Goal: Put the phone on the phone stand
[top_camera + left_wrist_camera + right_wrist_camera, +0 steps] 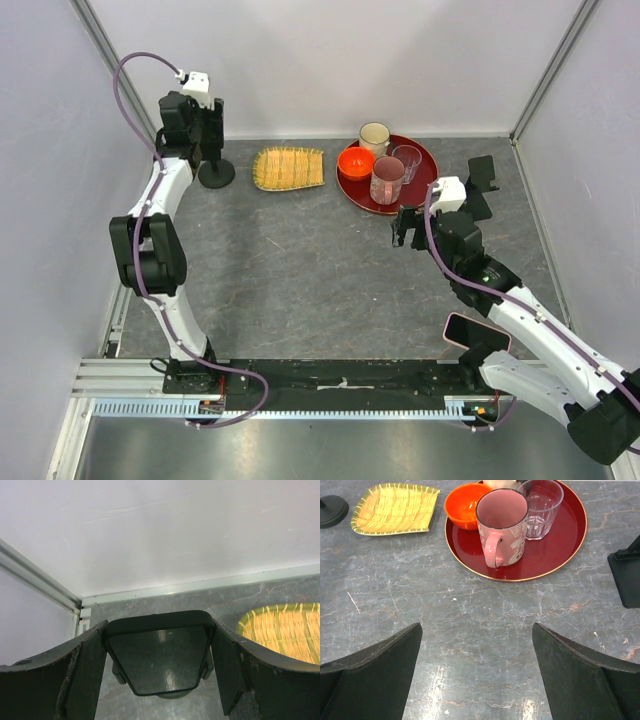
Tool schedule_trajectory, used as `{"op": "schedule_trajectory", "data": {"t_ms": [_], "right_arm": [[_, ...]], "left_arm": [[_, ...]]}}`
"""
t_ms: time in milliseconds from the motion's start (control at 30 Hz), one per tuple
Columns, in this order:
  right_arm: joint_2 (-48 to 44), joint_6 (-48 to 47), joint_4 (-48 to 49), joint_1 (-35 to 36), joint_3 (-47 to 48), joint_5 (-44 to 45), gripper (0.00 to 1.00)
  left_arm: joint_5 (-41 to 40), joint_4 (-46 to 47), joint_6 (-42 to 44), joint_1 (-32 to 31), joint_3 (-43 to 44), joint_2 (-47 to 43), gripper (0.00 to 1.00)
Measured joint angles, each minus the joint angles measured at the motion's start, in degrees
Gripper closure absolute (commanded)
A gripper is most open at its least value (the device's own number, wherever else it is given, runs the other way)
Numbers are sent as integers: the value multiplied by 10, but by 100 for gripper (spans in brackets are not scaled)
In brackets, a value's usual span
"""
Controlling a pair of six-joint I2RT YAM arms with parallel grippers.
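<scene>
The phone [157,655] is pinched across its width by the left fingers [227,670] at the far-left corner of the surface [300,270], seemingly just over the phone stand [215,175]. The right fingers [575,680] are spread wide, with nothing held.

Grey marbled table [300,270] — bearing phone stand [215,176], bamboo tray [289,167], red tray [424,186], pink-edged phone [477,333].

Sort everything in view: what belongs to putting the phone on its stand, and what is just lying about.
In the job: phone, gripped in the left end effector; phone stand.
Lying about: woven tray; red tray with orange bowl, pink mug, clear glass, cream cup; second black stand, far right; right end effector, open and empty.
</scene>
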Motion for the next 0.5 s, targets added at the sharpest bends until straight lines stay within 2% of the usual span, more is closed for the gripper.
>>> {"op": "schedule_trajectory", "data": {"t_ms": [300,500], "right_arm": [[16,0,4,0,0,-2,2],[16,0,6,0,0,-6,2]], "left_arm": [[22,9,-7,5,44,37,98],[8,76,-42,6,-7,26,98]]}}
